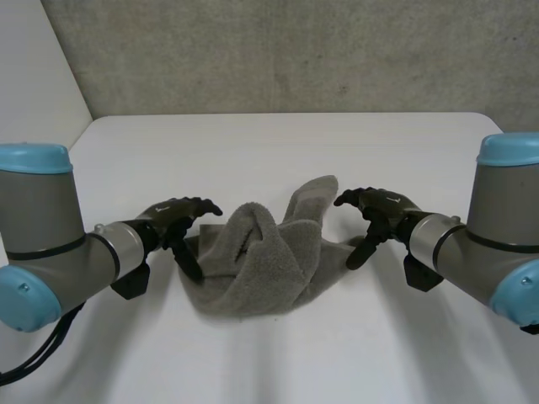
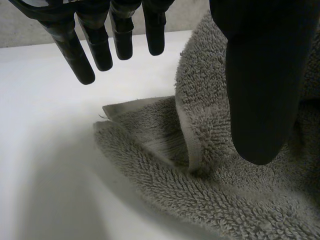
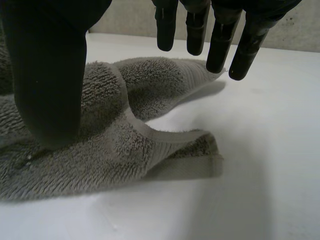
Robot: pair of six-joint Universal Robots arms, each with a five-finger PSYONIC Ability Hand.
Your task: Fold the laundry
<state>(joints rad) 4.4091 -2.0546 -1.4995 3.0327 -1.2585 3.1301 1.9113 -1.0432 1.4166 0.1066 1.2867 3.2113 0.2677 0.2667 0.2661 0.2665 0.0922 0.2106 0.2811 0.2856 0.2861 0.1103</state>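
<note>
Nearest the robot, the two grey arms come in from the near left and near right corners of the white table (image 1: 269,353), and the bare tabletop runs between them. Just beyond that, in the middle of the table, lies the grey terry towel (image 1: 261,261), crumpled into soft ridges with its near edge rounded and flat on the surface. The left hand (image 1: 181,220) is at the towel's left edge. In the left wrist view its fingers (image 2: 80,60) are straight and spread above the bare table beside a turned-over hemmed corner (image 2: 125,107), and its thumb (image 2: 260,95) hangs over the pile. It is released and grasps nothing. The right hand (image 1: 379,215) is at the towel's right edge. In the right wrist view its fingers (image 3: 220,47) are likewise extended and apart above the cloth's far tip, and its thumb (image 3: 47,85) is lowered over the raised fold. Whether that thumb touches the cloth cannot be told, but no fabric is pinched. A doubled hem (image 3: 195,167) lies flat beside it. Farther on, a lobe of the towel rises toward the far right between the hands. Beyond it the table is bare up to the grey wall (image 1: 295,50).
</note>
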